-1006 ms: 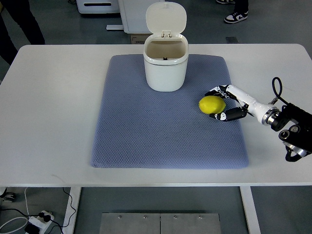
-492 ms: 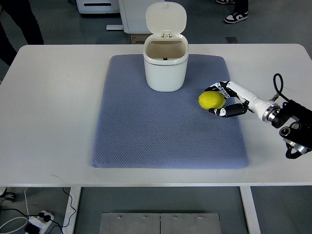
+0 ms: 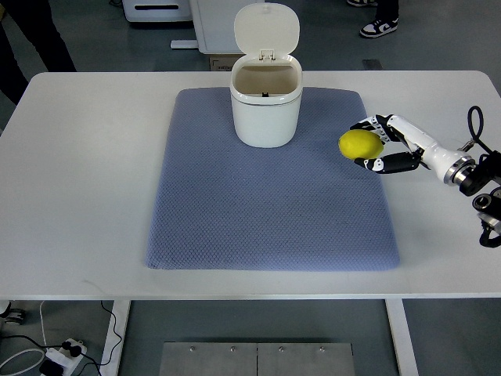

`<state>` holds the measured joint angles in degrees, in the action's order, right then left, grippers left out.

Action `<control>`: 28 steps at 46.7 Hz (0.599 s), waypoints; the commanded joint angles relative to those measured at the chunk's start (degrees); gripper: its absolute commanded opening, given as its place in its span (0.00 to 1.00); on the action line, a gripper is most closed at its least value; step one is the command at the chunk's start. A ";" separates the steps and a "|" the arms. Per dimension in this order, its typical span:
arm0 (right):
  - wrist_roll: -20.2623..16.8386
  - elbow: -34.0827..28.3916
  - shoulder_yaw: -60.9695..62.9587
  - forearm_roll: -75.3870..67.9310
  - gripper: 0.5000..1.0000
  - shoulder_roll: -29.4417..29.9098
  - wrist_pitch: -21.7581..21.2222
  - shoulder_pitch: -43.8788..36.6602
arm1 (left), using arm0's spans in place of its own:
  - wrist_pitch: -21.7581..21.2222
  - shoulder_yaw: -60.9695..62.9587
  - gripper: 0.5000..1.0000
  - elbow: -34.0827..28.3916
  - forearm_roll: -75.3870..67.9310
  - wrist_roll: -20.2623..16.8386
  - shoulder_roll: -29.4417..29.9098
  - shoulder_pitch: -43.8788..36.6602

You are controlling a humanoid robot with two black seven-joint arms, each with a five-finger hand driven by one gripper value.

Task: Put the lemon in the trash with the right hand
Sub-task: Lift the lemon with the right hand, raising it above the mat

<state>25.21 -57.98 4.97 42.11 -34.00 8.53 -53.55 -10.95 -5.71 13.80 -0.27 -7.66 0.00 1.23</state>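
top view | right hand (image 3: 381, 146) fingers curled around lemon (image 3: 361, 144), carrying it above mat's (image 3: 235, 219) right side | flip-lid trash bin (image 3: 266, 102) open, at mat's far edge, ready to receive

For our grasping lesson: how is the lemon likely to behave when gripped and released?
The lemon, rounded and smooth-looking, would probably roll if set down on the mat. It looks firm, since the right hand wraps it without denting.

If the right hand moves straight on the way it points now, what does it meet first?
Probably the white trash bin; the right hand, holding the lemon, points left toward it, though its height is unclear.
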 commanded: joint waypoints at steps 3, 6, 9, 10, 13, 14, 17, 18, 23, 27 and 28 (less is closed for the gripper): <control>0.98 -1.79 1.44 -0.71 0.00 -3.79 -0.35 -0.06 | -0.03 0.00 1.00 0.00 0.00 0.01 0.00 0.00; 1.25 -2.31 2.06 -1.33 0.00 -5.54 -0.79 -0.50 | 0.06 0.00 1.00 0.00 0.00 0.01 0.00 0.00; 1.25 -3.02 2.41 -1.94 0.00 -6.95 -1.15 -1.47 | -0.03 0.00 1.00 0.00 0.00 0.01 0.00 0.00; 1.25 -3.37 2.41 -2.12 0.00 -7.48 -1.15 -1.90 | 0.06 0.00 1.00 0.00 0.00 0.01 0.00 0.00; 1.25 -4.60 2.41 -2.82 0.00 -8.62 -1.41 -3.22 | -0.03 0.00 1.00 0.00 0.00 0.01 0.00 0.00; 1.25 -5.12 2.41 -3.17 0.00 -8.97 -1.58 -3.66 | 0.06 0.00 1.00 0.00 0.00 0.01 0.00 0.00; 1.16 -6.44 2.41 -4.84 0.00 -10.20 -2.02 -5.42 | -0.03 0.00 1.00 0.00 0.00 0.01 0.00 0.00; 1.07 -6.79 2.41 -5.54 0.00 -10.47 -2.11 -6.03 | 0.06 0.00 1.00 0.00 0.00 0.01 0.00 0.00; 0.72 -8.03 1.89 -7.92 0.00 -11.52 -3.25 -9.11 | -0.03 0.00 1.00 0.00 0.00 0.01 0.00 0.00; 0.54 -8.91 0.66 -8.98 0.00 -11.96 -3.61 -11.74 | 0.06 0.00 1.00 0.00 0.00 0.01 0.00 0.00; 0.54 -9.17 -0.13 -9.24 0.00 -11.97 -3.61 -12.45 | -0.03 0.00 1.00 0.00 0.00 0.01 0.00 0.00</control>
<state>25.82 -66.47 6.42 33.63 -45.78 5.04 -64.03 -10.96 -5.71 13.80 -0.26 -7.65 0.00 1.23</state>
